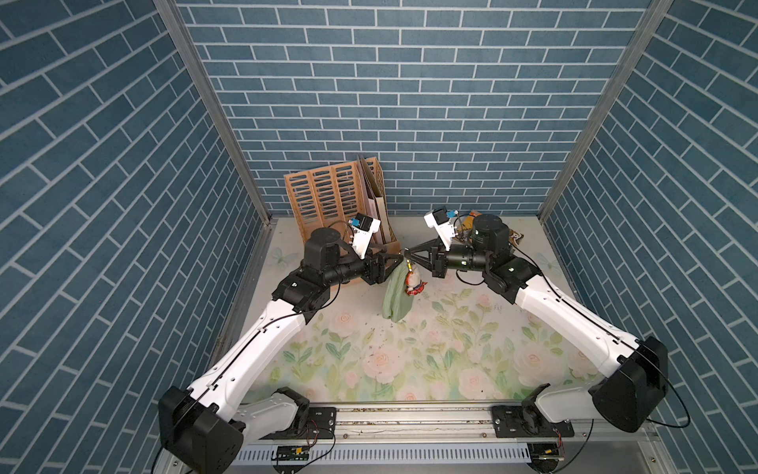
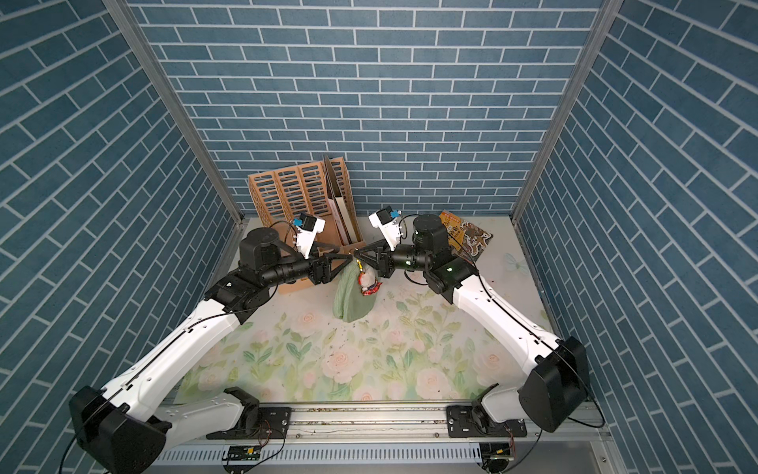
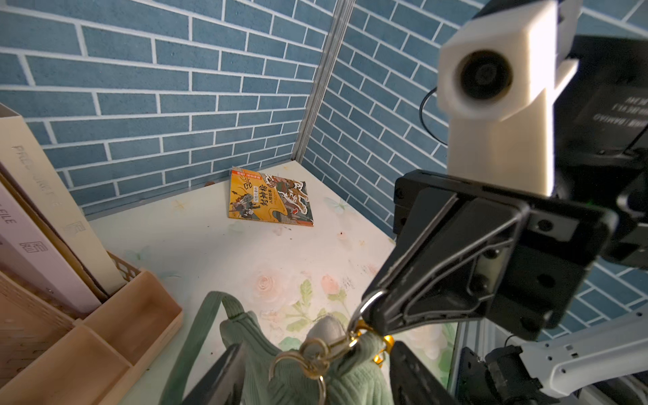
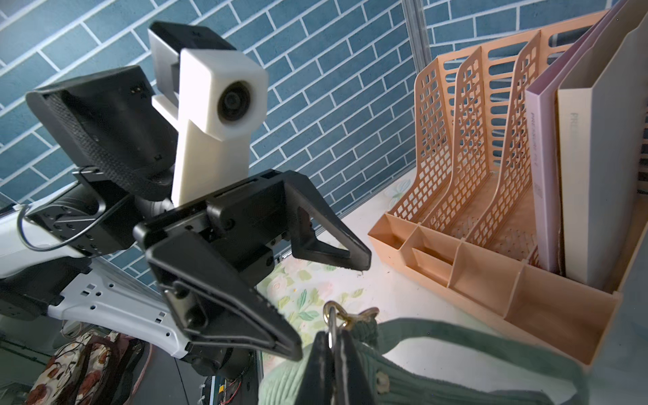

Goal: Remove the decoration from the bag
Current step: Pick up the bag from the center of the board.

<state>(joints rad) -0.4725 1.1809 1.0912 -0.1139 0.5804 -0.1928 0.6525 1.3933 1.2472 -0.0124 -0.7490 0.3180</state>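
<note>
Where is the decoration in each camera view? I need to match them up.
Both top views: the decoration hangs at centre against the bag, on its right-arm side.
Left wrist: its pale plush top shows beside the gold clasp.
Right wrist: plush not in view; only the gold clasp beside the metal ring.
Shared landmark: the orange file rack.

Two grippers are in view, one left gripper (image 1: 394, 269) and one right gripper (image 1: 409, 257), with two white wrist cameras (image 1: 366, 234), one by each. There is one bag (image 1: 394, 301), one decoration (image 1: 413, 282) and one yellow booklet (image 2: 465, 239). One peach file rack (image 1: 324, 197) holds two folders, one lilac folder (image 4: 541, 168) and one cream folder (image 4: 592, 157).
</note>
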